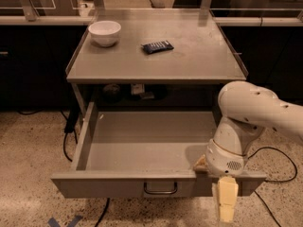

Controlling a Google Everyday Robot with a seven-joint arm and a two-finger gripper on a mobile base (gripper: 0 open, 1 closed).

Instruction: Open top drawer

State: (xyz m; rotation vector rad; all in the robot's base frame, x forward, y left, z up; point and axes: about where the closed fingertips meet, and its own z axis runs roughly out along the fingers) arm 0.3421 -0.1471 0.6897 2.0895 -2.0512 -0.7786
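Observation:
The top drawer (pixel 142 150) is a wide grey drawer under the table top. It stands pulled far out, and its plain grey inside holds nothing. Its front panel (pixel 104 187) carries a small dark loop handle (pixel 160 188) at centre. My gripper (pixel 225 200) hangs at the right end of the drawer's front panel, right of the handle, on a white arm (pixel 246 117) that reaches over the drawer's right side. No other drawers are in view.
A white bowl (pixel 104 32) and a dark snack packet (pixel 157 46) lie on the grey table top (pixel 199 56). Black cables (pixel 68 136) run on the speckled floor left and right of the table. Dark counters stand behind it.

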